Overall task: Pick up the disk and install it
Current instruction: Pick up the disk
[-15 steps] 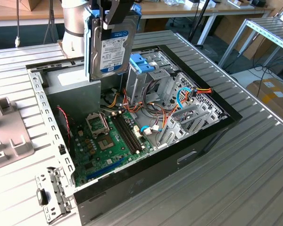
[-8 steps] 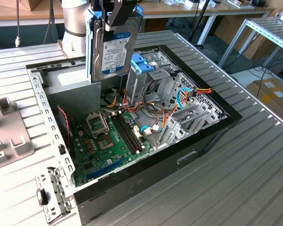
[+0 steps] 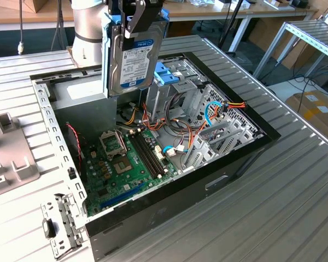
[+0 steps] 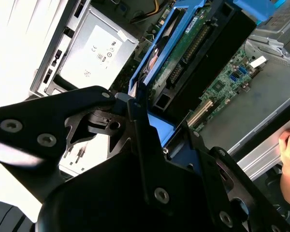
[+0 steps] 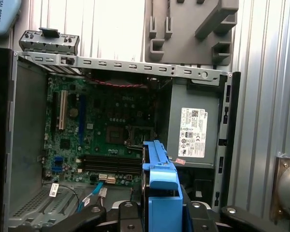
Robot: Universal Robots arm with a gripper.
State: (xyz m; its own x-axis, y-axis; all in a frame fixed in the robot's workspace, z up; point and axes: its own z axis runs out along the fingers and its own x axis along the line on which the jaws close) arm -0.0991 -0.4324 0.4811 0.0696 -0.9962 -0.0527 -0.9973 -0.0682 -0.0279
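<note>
The disk [image 3: 132,60] hangs upright with its label showing in the exterior view, its upper end clamped in the closed claw [image 3: 141,24], above the open computer case [image 3: 169,202] on the ribbed counter [image 3: 273,191]. It looks dense, rigid and shock-sensitive. The light-blue carrier rail [image 5: 162,188] and the metal edges seem the safest hold, not the label face or underside board.

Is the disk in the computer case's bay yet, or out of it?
Out. The gripper holds the disk on edge above the open computer case, not seated in any bay.
</note>
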